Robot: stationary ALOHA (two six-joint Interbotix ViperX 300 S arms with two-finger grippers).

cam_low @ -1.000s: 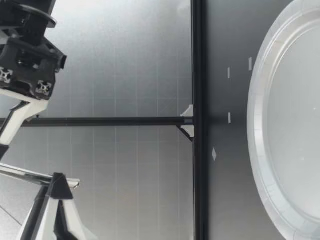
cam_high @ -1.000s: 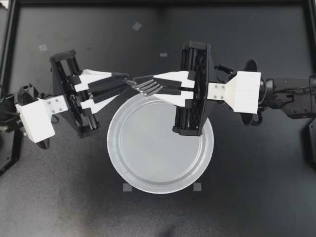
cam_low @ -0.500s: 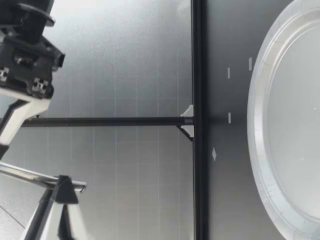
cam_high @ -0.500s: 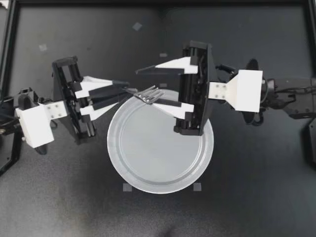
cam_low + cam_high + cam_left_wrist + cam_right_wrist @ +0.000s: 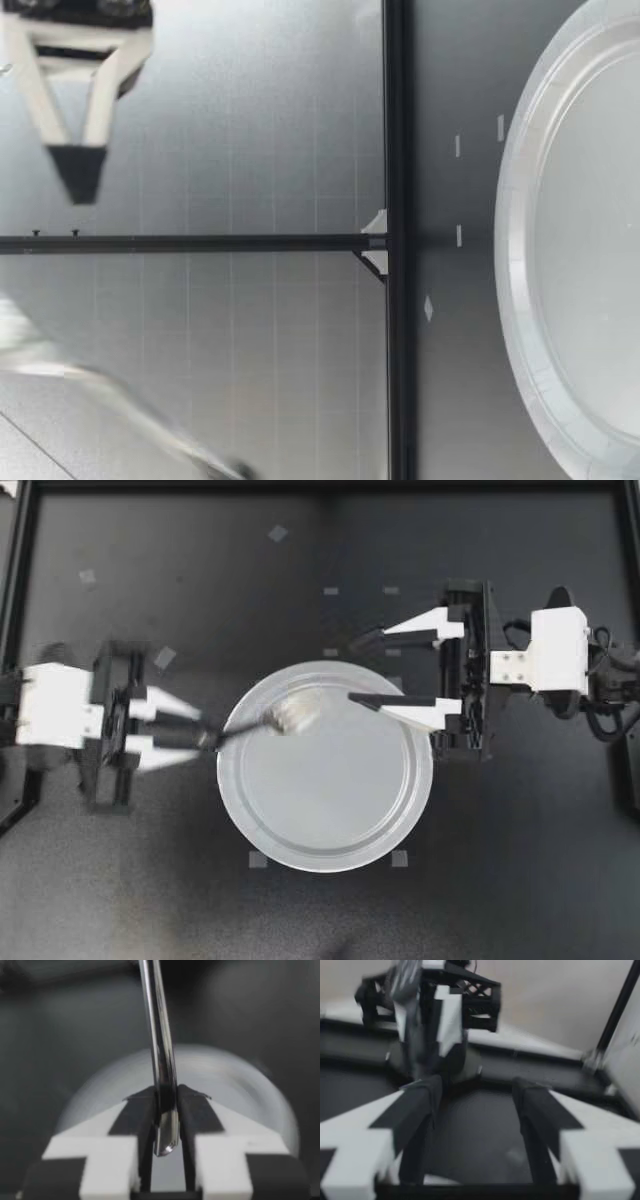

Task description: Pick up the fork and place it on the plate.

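The silver fork [image 5: 285,718] hangs tines-first over the far-left part of the white plate [image 5: 330,855]. My left gripper [image 5: 205,739], just left of the plate's rim, is shut on the fork's handle. In the left wrist view the handle [image 5: 161,1060] stands clamped between the dark pads, with the plate [image 5: 235,1080] blurred beyond. My right gripper [image 5: 354,669] is open over the plate's far right rim, holding nothing. In the right wrist view its fingers [image 5: 415,1110] stand wide apart, and the left arm [image 5: 445,1005] shows blurred ahead.
Small tape marks [image 5: 259,859] lie on the dark table around the plate. The black frame rail [image 5: 320,485] runs along the far edge. In the low view the plate [image 5: 520,250] lies near the camera, and a finger [image 5: 75,170] of my right gripper hangs high above the table.
My right gripper opened, let go of the fork's head and drew back to the right. The left arm swung left and nearer with the fork, whose tines now hang over the plate.
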